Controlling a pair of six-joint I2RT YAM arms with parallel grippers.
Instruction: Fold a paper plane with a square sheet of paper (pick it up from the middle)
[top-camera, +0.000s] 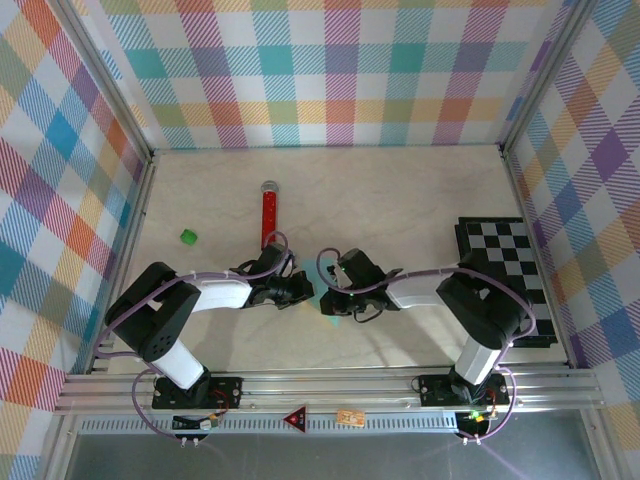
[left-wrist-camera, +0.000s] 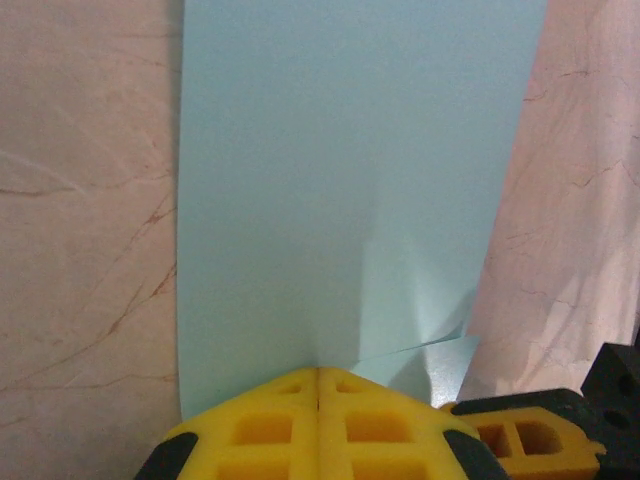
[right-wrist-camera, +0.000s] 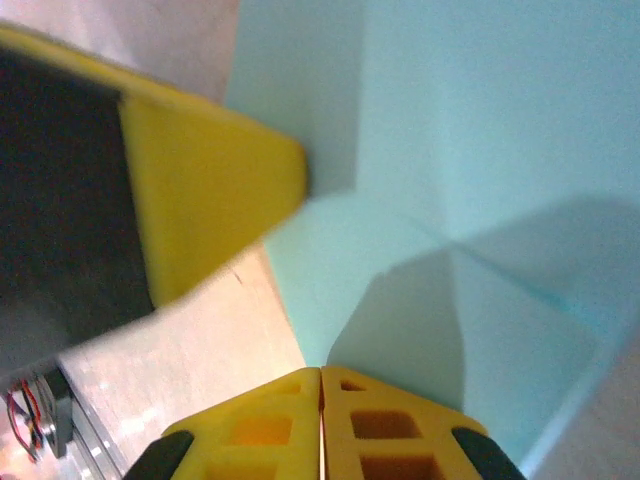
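The thin light-cyan sheet of paper (top-camera: 315, 297) is lying flat on the pale marbled tabletop (top-camera: 400, 200), approx. mid-table near the front edge, and both arms are reaching inward so their tips are meeting over it. From the top cam the left pincer (top-camera: 303, 290) is coming in from the left and the right pincer (top-camera: 328, 298) from the right, the two nearly touching w/ just a sliver of cyan showing btwn and below them. In the left wrist cam the left pincer (left-wrist-camera: 318, 385) is showing its yellow fingers (left-wrist-camera: 260, 430) pressed tight together, no gap, tips sitting right at the sheet's near edge; the sheet (left-wrist-camera: 340, 180) is stretching straight away from them as a long band w/ a faint crease and a small lifted flap at the near right corner. One yellow finger of the right pincer (left-wrist-camera: 520, 440) is poking in just beside that corner. In the right wrist cam the right pincer (right-wrist-camera: 321, 385) is still slightly open, its point sitting at the sheet's lower corner, the paper (right-wrist-camera: 480, 150) spreading up and to the right w/ a folded layer casting a shadow. A yellow finger of the left pincer (right-wrist-camera: 210, 190) is touching the sheet's left edge. Can't tell whether either pincer is actually nipping a layer or only pressing on it.
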